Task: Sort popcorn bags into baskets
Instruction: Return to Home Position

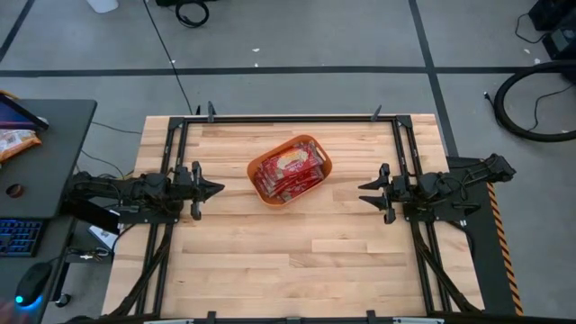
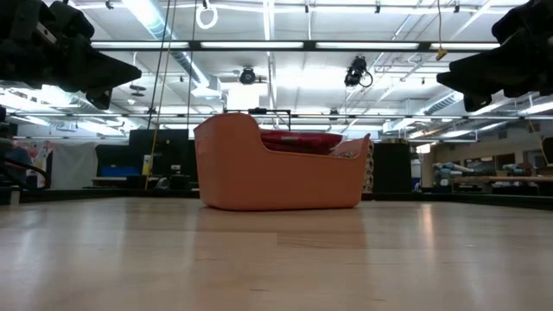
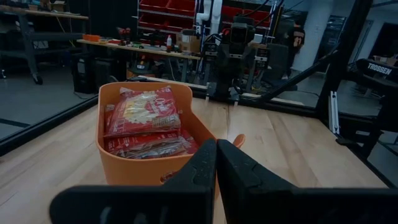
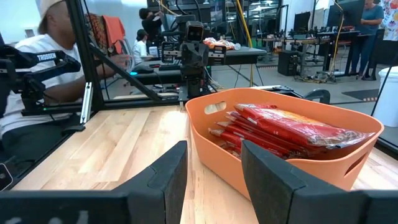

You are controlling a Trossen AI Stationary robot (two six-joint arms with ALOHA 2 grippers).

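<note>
The orange basket (image 1: 290, 169) stands on its base on the table's middle, turned at a slant. Several red popcorn bags (image 1: 290, 171) with cream-yellow pictures lie stacked inside it; they also show in the left wrist view (image 3: 144, 124) and the right wrist view (image 4: 286, 127). My left gripper (image 1: 216, 189) hovers left of the basket, shut, fingers pointing at it (image 3: 216, 158). My right gripper (image 1: 362, 192) hovers right of the basket, open and empty (image 4: 212, 165). Both hang above the table in the low view.
Black metal rails (image 1: 288, 119) frame the table's far, left and right sides. Bare wood (image 1: 288, 270) lies between the basket and the near edge. A side desk with a keyboard and an orange and white snack bag (image 1: 13, 139) stands left. A person (image 4: 37, 68) sits by the table's near left corner.
</note>
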